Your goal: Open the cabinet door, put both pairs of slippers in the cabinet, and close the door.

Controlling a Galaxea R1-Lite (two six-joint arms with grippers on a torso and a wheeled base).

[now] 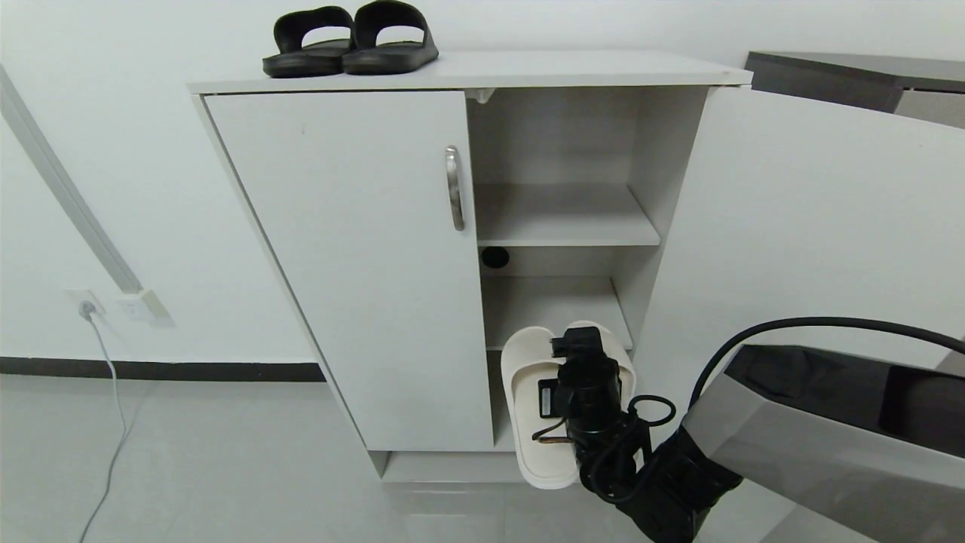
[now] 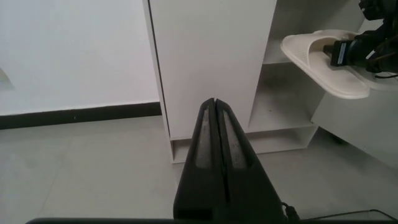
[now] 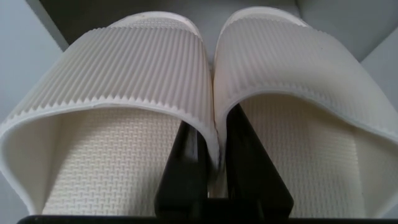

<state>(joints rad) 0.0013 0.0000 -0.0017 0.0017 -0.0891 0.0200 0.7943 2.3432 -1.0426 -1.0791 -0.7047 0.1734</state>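
Observation:
A white cabinet point(image 1: 339, 264) stands against the wall, its right door point(image 1: 799, 226) swung open and its left door point(image 1: 354, 256) closed. A pair of black slippers point(image 1: 350, 41) rests on the cabinet top. My right gripper point(image 1: 580, 354) is shut on a pair of white slippers point(image 1: 531, 400), pinching their inner straps point(image 3: 211, 106) together, and holds them in front of the lower shelf opening point(image 1: 554, 309). The white slippers point(image 2: 323, 56) hang in the air before the open compartment. My left gripper point(image 2: 215, 118) is shut on nothing, low over the floor facing the cabinet base.
Two bare shelves point(image 1: 562, 215) show inside the open right half, with a round hole point(image 1: 495, 258) in the back panel. A wall socket and cable point(image 1: 90, 313) are at the left. A dark counter point(image 1: 852, 72) stands behind the open door. Grey floor point(image 1: 188, 467) lies free at the left.

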